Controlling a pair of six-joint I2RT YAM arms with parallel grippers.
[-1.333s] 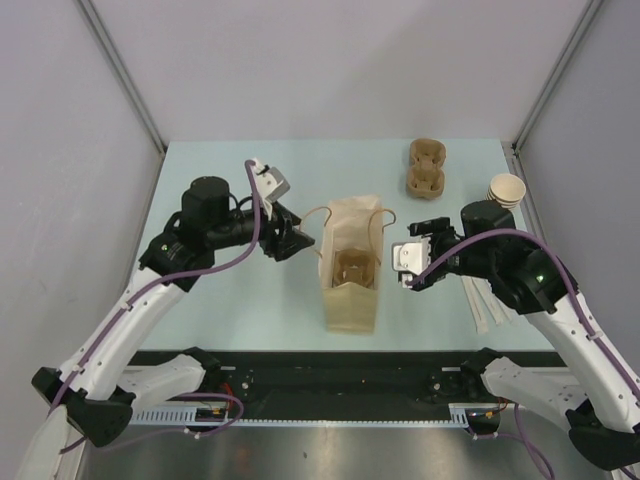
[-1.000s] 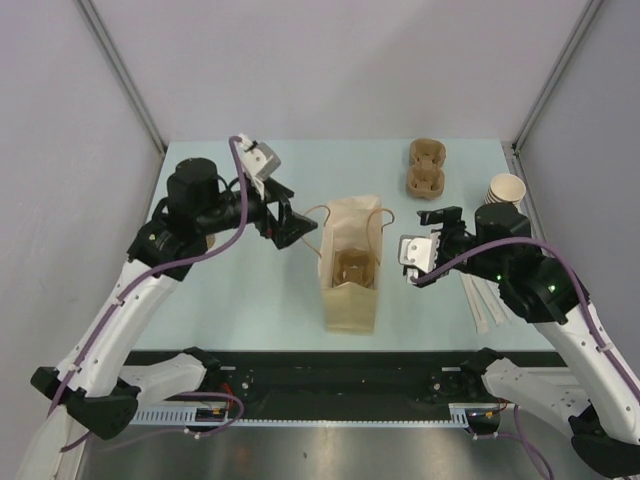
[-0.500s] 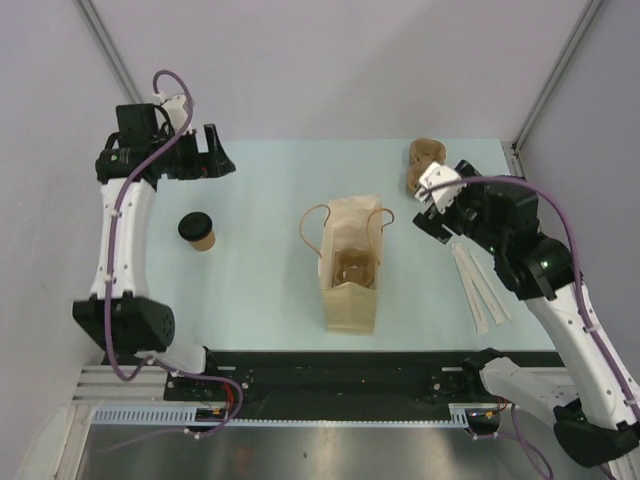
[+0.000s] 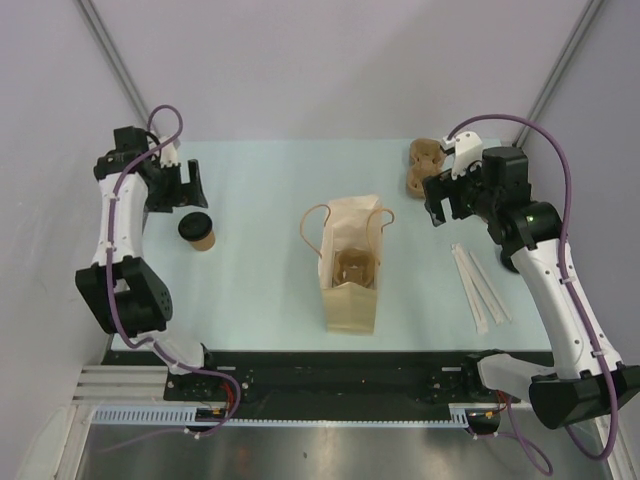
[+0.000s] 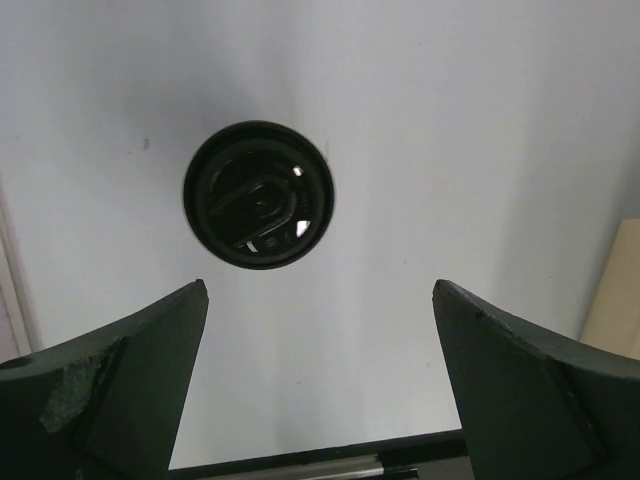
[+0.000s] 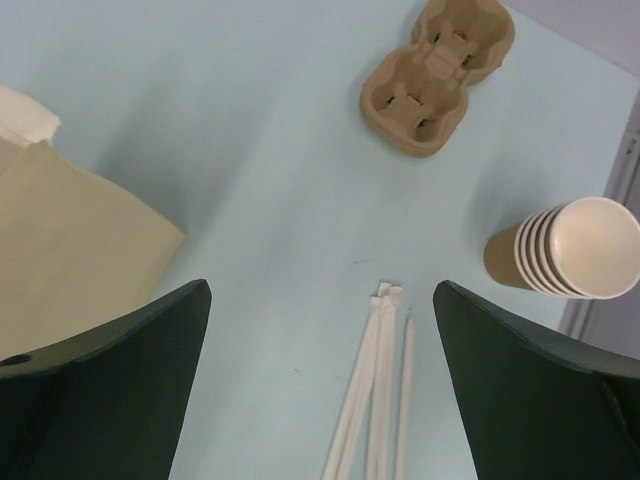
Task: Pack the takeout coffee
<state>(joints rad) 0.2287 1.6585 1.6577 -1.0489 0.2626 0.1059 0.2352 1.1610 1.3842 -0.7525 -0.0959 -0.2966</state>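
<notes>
A pale blue-green tabletop point(image 4: 260, 290) carries everything. The two white-and-black arms reach over its far corners.

The left gripper point(image 4: 183, 190) point(image 5: 318, 288) hangs over the far left part of the table with its jaws spread wide and nothing between them. The right gripper point(image 4: 447, 208) point(image 6: 322, 288) hangs over the far right part, its jaws likewise wide apart and holding nothing.

A tan paper bag with twisted handles point(image 4: 350, 262) point(image 6: 70, 240) stands open-mouthed in the middle of the table. Something brown sits inside it, perhaps a pulp insert, though the top view is too small to be sure.

Several long white wrapped straws point(image 4: 478, 290) point(image 6: 375, 390) lie side by side to the right of the bag. A brown moulded-pulp two-cup carrier point(image 4: 422, 168) point(image 6: 437, 70) rests at the far edge. A nested stack of brown paper cups with white insides point(image 6: 565, 250) sits near the table's right edge.

The takeout coffee, a small brown paper cup with a black lid point(image 4: 198, 232) point(image 5: 258, 194), stands upright on the left, well apart from the bag. In the wrist view it lies just ahead of the left gripper's open jaws, untouched.
</notes>
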